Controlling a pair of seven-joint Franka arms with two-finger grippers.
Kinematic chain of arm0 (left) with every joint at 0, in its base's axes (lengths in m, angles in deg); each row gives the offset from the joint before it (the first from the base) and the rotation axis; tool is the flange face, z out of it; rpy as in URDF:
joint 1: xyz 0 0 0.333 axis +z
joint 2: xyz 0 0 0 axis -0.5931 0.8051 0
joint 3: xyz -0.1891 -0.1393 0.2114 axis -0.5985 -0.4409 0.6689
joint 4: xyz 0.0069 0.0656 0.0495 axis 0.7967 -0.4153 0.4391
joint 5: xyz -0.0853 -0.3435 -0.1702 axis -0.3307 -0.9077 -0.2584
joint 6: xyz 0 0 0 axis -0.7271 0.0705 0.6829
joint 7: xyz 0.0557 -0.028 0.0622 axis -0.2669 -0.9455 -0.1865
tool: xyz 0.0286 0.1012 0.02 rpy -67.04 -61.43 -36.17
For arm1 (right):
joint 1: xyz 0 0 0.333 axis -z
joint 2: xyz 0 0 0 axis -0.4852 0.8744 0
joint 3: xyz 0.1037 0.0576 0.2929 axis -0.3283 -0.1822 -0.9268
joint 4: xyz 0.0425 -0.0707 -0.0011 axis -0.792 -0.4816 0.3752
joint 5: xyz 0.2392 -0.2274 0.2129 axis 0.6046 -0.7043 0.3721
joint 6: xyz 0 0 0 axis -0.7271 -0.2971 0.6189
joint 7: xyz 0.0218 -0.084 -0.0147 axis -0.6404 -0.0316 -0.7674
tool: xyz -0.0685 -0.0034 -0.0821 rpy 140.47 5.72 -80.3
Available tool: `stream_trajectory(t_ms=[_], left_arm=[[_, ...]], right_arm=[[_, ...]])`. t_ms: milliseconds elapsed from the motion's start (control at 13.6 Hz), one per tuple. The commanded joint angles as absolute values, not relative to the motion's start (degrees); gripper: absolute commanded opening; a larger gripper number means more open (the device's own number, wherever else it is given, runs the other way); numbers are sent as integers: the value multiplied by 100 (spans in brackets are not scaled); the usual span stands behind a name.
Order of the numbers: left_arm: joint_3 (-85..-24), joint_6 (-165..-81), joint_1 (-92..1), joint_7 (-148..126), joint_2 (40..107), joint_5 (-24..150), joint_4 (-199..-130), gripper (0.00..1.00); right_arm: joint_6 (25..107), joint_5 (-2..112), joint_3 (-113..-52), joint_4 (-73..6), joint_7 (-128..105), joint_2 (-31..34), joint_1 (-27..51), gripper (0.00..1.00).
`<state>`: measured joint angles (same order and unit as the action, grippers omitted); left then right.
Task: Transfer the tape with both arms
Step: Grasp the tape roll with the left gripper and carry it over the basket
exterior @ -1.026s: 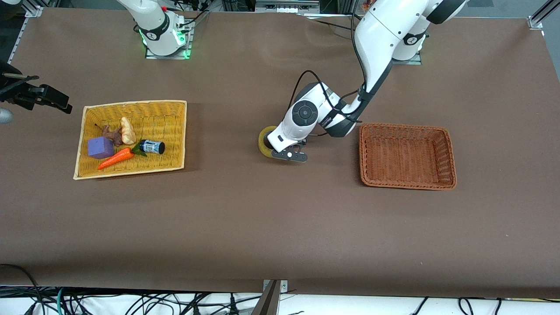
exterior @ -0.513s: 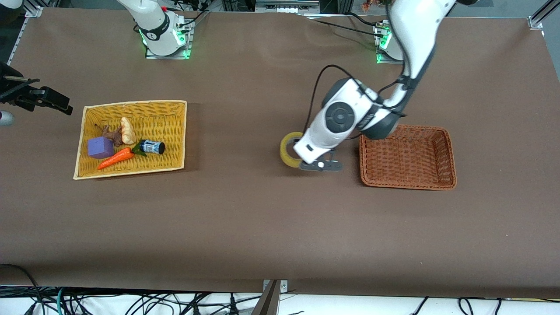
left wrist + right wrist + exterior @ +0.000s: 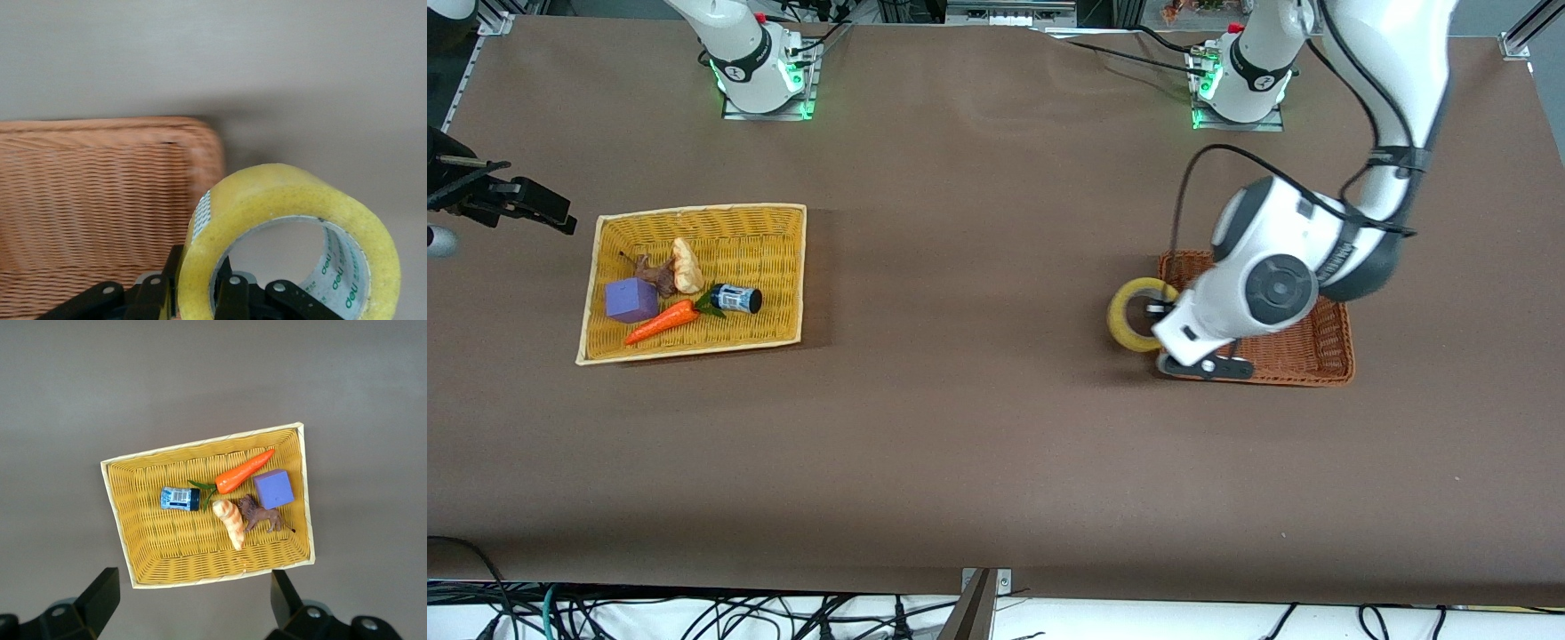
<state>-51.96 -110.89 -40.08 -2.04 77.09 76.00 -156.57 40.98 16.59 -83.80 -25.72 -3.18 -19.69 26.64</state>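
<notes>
Left end effector (image 3: 1158, 331), clamped on the tape (image 3: 1134, 314), has carried it from mid-table to the brown basket (image 3: 1325, 356) rim; deposit looks imminent. Right end effector (image 3: 190, 603) waits, jaws spread, above the yellow basket (image 3: 140, 520).

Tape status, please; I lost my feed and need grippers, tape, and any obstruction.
Left gripper shut on the tape, over the brown basket edge. Right gripper open, waiting above the yellow basket. Nothing in the way.
</notes>
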Motion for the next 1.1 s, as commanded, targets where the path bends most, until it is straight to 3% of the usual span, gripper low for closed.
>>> stream_trajectory(t_ms=[0, 220, 586, 660, 733, 806, 1026], left_arm=[[-5290, -11078, -3709, -615, 7561, 8132, -16089, 0], [-5317, -11139, -3052, -1693, 7701, 8336, -16177, 0], [-5334, -12711, -2399, -2541, 7693, 8353, -17407, 1], [-5343, -12713, -2399, -2550, 7693, 8353, -17417, 11], [-5343, -12704, -2399, -2532, 7693, 8345, -17408, 76], [-5343, -12678, -2407, -2497, 7693, 8310, -17400, 100], [-5352, -12520, -2407, -2532, 7632, 8292, -17329, 100]], right_arm=[[4014, 1657, -8376, -2444, -355, -1924, 2656, 100], [4014, 1657, -8384, -2435, -355, -1924, 2656, 100], [4014, 1657, -8384, -2444, -355, -1924, 2648, 100], [4014, 1657, -8384, -2435, -355, -1924, 2648, 100], [4014, 1657, -8384, -2443, -355, -1924, 2648, 100], [4014, 1657, -8384, -2444, -364, -1924, 2648, 100], [4014, 1657, -8384, -2443, -364, -1924, 2648, 100]])
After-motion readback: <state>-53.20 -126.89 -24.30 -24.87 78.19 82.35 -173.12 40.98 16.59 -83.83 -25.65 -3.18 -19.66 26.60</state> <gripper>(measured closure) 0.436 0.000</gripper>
